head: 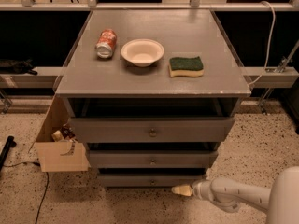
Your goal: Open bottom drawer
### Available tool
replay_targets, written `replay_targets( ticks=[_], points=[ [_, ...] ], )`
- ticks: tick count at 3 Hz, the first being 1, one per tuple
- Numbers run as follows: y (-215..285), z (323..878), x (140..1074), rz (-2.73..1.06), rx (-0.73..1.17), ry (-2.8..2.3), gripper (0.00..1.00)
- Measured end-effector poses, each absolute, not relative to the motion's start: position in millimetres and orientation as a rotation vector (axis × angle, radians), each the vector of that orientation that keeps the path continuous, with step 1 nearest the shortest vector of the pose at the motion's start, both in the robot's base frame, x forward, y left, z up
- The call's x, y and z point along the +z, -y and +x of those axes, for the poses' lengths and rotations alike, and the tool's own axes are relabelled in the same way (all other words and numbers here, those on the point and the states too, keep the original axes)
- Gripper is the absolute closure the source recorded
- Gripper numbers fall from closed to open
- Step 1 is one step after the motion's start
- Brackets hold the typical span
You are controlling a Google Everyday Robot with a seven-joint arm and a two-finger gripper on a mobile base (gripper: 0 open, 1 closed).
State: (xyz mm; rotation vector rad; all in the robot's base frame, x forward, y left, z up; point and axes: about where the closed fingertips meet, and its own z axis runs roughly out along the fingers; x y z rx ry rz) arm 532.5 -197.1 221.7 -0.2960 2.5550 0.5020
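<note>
The bottom drawer (140, 179) is the narrowest, lowest of three grey drawer fronts, with a small round knob (153, 181) at its centre. It looks shut or nearly shut, with a dark gap above it. My gripper (179, 190) is low near the floor, just right of and slightly in front of the bottom drawer front, its cream tip pointing left toward the knob. It is a little right of the knob and not on it. The white arm (233, 196) comes in from the lower right.
The grey cabinet top (154, 78) carries a red can (106, 43) on its side, a white bowl (142, 52) and a green-and-yellow sponge (186, 66). A cardboard box (58, 148) stands left of the drawers. A black cable (44, 195) lies on the speckled floor.
</note>
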Motion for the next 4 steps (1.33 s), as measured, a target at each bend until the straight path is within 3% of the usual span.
replay_targets(
  ticks=[3,4],
  points=[
    [208,556,215,-0.313,0.178,-2.4,0.0],
    [208,556,215,-0.315,0.177,-2.398,0.0]
  ],
)
